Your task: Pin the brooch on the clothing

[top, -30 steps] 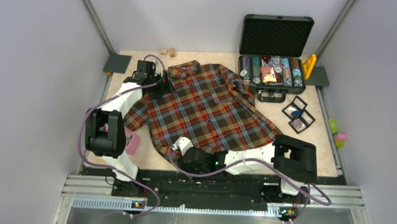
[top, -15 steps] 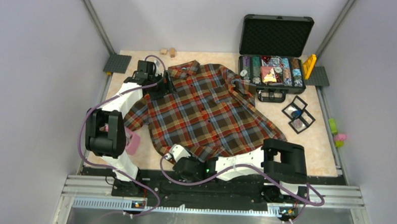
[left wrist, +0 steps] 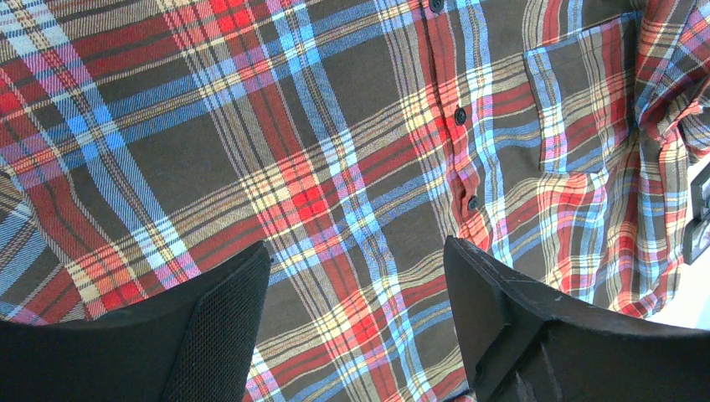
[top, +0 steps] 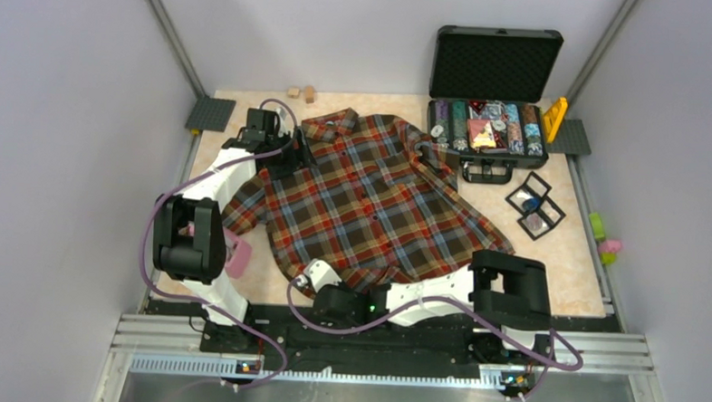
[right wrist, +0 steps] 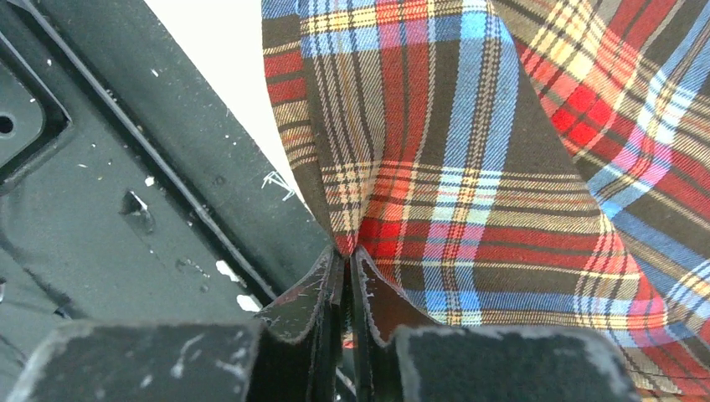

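Tightly on plaid shirt [right wrist: 469, 167], right claw [right wrist: 346, 255]

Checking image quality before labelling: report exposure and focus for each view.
Top external: even soft light, sharp, no glare on the shirt. Left wrist: plaid crisp, jaws dark. Right wrist: table blown out white, near jaws soft, cloth sharp.

You have one plaid shirt [top: 380, 193] in the middle of the frame, one open black case [top: 494, 80] at upper right, two small wooden blocks [top: 309, 94] at the top, two dark square mats [top: 210, 114] in the upper corners, and one pink block [top: 238, 256] at lower left. The left wrist view shows you three buttons [left wrist: 459, 115] and one pocket [left wrist: 578, 100].
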